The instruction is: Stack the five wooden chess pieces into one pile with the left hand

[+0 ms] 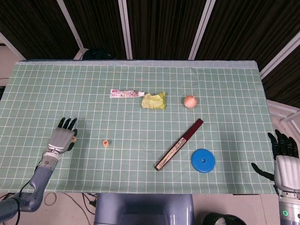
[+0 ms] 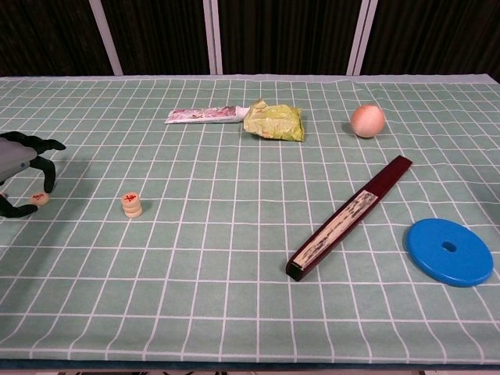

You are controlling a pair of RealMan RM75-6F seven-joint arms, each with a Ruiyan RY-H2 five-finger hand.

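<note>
A short pile of round wooden chess pieces [image 2: 131, 205] stands on the green checked cloth, left of centre, and shows as a small disc pile [image 1: 106, 143] in the head view. One single chess piece [image 2: 39, 198] lies flat on the cloth further left. My left hand [image 2: 22, 160] arches over that piece, thumb on the near side and fingers on the far side, still apart. Whether they touch it I cannot tell. In the head view the left hand [image 1: 63, 136] lies palm down. My right hand [image 1: 285, 161] hangs past the table's right edge, fingers spread, holding nothing.
A toothpaste tube [image 2: 201, 116], a crumpled yellow-green packet [image 2: 273, 121] and a peach-coloured ball [image 2: 367, 121] lie along the far side. A dark red folded fan [image 2: 349, 216] lies diagonally at right of centre, with a blue disc [image 2: 449, 251] beside it.
</note>
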